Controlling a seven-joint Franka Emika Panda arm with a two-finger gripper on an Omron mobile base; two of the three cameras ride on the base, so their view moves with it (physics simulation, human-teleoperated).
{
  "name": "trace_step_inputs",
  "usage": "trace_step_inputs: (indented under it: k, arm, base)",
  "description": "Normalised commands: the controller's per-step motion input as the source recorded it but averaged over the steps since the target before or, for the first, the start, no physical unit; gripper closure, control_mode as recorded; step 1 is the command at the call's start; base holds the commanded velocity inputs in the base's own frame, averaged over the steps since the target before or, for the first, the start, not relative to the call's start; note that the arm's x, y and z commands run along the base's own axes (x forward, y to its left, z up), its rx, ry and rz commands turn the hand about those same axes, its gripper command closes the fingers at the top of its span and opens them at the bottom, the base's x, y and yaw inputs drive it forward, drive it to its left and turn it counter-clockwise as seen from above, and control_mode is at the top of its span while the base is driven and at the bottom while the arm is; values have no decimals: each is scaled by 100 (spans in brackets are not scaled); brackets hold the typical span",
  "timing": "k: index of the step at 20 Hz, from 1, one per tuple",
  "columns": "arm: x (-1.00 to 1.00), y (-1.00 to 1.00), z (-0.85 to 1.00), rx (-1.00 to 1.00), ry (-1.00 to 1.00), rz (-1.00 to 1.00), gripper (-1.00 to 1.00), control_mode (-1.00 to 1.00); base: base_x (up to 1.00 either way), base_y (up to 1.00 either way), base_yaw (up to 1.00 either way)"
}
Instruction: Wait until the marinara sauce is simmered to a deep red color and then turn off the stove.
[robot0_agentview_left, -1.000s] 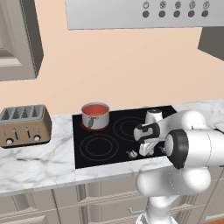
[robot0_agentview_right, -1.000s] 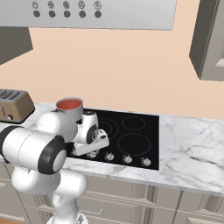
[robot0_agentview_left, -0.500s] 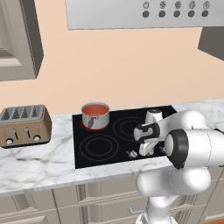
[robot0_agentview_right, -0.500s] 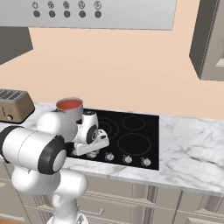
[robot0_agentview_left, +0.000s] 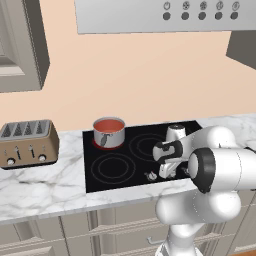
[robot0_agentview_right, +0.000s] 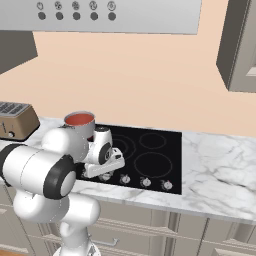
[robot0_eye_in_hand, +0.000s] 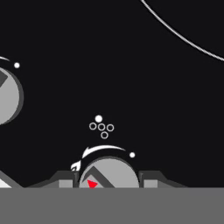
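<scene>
Closest to the hand, in the hand view, the gripper (robot0_eye_in_hand: 108, 183) stands with its two dark finger tips on either side of a round silver knob (robot0_eye_in_hand: 108, 174), and the jaws are clenched on it; this grasp makes sense because the knob is what switches the burner off. The knob carries a red pointer mark, which points to the upper left of that view, and a white curved arrow just above the knob shows the way of turning. A little beyond the hand there is a small diagram of one filled dot over four rings, probably telling which burner this knob serves. To the left of the hand a second knob (robot0_eye_in_hand: 6, 95) is partly visible. The stove (robot0_agentview_left: 125, 165) spreads out ahead of the hand as flat black glass, its long axis running left to right along the counter (robot0_agentview_left: 40, 185). Farthest from the hand, at the back left burner, the saucepan (robot0_agentview_left: 109, 133) stands upright with its open mouth up, and the marinara sauce (robot0_agentview_left: 108, 125) in it looks red but not yet deep red, so I judge the waiting is not over. Well beyond it to the left sits the toaster (robot0_agentview_left: 28, 143).
</scene>
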Motion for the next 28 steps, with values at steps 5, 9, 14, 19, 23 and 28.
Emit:
trace_step_inputs:
  k: [5,9,14,19,23,28]
  arm:
    - [0,0,0,0,0,0,100,-100]
    - [0,0,0,0,0,0,100,-100]
    - [0,0,0,0,0,0,100,-100]
    - [0,0,0,0,0,0,100,-100]
    - [0,0,0,0,0,0,100,-100]
    - [0,0,0,0,0,0,100,-100]
  base:
    - [0,0,0]
    - [0,0,0]
    - [0,0,0]
    - [0,0,0]
    - [0,0,0]
    - [0,0,0]
